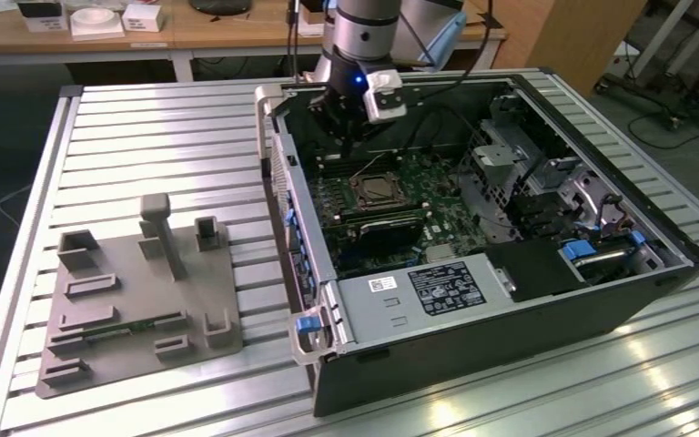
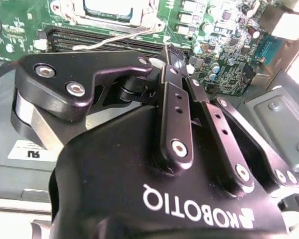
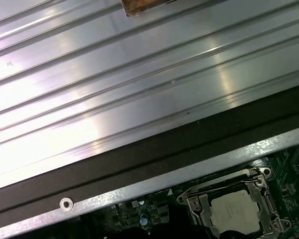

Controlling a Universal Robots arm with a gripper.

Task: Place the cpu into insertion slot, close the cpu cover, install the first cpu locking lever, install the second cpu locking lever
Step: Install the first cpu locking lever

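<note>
Gripper near cpu seated under lowered cpu cover

A ribbed silvery aluminium desk carried an open black computer case and, beside it, a grey moulded fixture plate.
</note>
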